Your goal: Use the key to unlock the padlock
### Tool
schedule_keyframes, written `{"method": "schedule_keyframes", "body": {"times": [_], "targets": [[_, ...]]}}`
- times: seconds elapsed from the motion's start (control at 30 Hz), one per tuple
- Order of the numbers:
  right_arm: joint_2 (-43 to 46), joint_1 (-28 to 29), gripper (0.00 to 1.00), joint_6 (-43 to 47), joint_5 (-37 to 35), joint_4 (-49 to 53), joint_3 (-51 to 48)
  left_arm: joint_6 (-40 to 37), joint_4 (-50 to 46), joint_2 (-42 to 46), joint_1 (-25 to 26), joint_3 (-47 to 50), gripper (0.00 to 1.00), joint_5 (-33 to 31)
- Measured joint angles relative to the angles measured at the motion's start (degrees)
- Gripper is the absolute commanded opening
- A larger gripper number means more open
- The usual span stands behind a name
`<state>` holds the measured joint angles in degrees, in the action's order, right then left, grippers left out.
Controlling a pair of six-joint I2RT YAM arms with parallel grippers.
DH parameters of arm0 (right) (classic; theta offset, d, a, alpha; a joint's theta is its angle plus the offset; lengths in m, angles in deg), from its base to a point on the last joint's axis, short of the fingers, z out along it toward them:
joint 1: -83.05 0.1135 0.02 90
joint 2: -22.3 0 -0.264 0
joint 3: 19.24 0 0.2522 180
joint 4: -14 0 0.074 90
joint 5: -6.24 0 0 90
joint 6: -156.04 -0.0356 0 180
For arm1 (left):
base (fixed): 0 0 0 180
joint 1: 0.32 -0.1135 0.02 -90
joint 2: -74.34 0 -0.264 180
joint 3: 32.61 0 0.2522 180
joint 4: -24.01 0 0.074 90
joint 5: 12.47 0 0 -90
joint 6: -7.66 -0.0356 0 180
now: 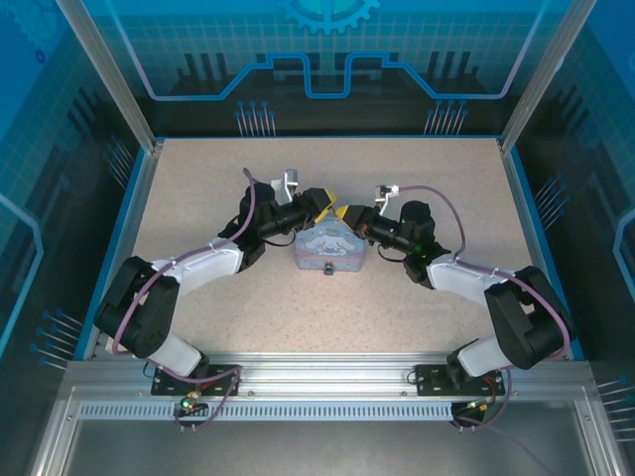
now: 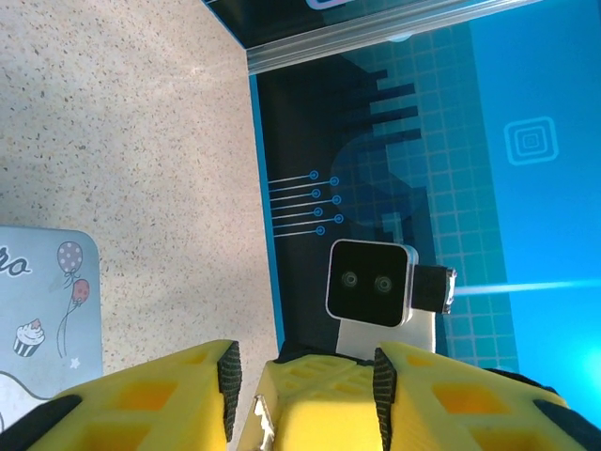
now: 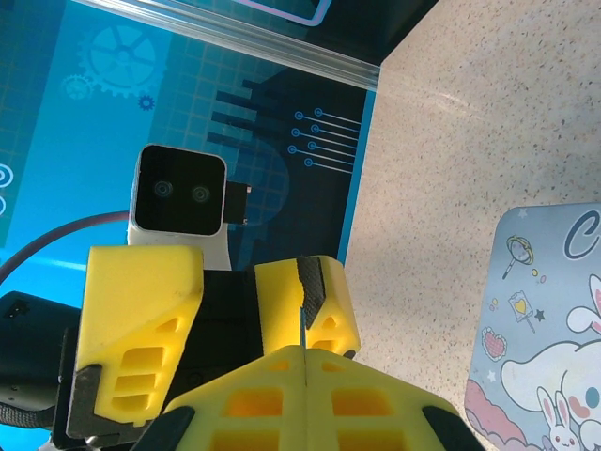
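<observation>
Left gripper (image 1: pixel 323 203) and right gripper (image 3: pixel 305 371) meeting tip to tip above the far edge of the tin (image 1: pixel 327 246), at the middle of the table (image 1: pixel 248 317). The left gripper's yellow fingers (image 2: pixel 141 399) stand apart, and the tip of the right gripper lies in the gap between them. The right gripper's two yellow fingers are pressed together along a closed seam, as seen from the right wrist. In the left wrist view a thin pale metal sliver (image 2: pixel 262 423) shows at the left flank of the right gripper's tip, just inside the left gripper's dark pad. It may be the key, but this cannot be told, nor whether it is pinched in the seam. Each wrist camera faces the other: the right arm's white camera housing (image 2: pixel 369 282) appears beyond the left fingers, and the left arm's housing (image 3: pixel 178 193) appears beyond the right fingers. The tin is pale blue-lavender with a cartoon lid and lies flat, just below and near of the two tips. Its corners show at the left edge of the left wrist view and the right edge of the right wrist view. The padlock (image 1: pixel 328 268), a tiny dark body, sits at the middle of the tin's near edge, touching it and well apart from both grippers. Both arms reach inward from their bases at the near table edge, the left arm from the left and the right arm from the right. Blue printed panels (image 1: pixel 327 59) enclose the speckled beige table on the far, left and right sides.
</observation>
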<state>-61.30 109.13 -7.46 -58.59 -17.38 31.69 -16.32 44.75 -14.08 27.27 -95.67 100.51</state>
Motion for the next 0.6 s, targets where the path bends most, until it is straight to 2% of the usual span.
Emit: {"method": "schedule_keyframes", "body": {"times": [0.2, 0.37, 0.6], "targets": [[0.0, -0.33, 0.0, 0.02, 0.83, 0.55, 0.0, -0.59, -1.31, 0.0, 0.0, 0.0, 0.38, 0.87], [0.0, -0.33, 0.0, 0.0, 1.07, 0.55, 0.0, -0.68, -1.36, 0.0, 0.0, 0.0, 0.25, 1.29], [0.02, -0.37, 0.0, 0.02, 1.42, 0.48, 0.0, -1.4, -2.32, -0.02, 0.0, 0.0, 0.16, 1.31]]}}
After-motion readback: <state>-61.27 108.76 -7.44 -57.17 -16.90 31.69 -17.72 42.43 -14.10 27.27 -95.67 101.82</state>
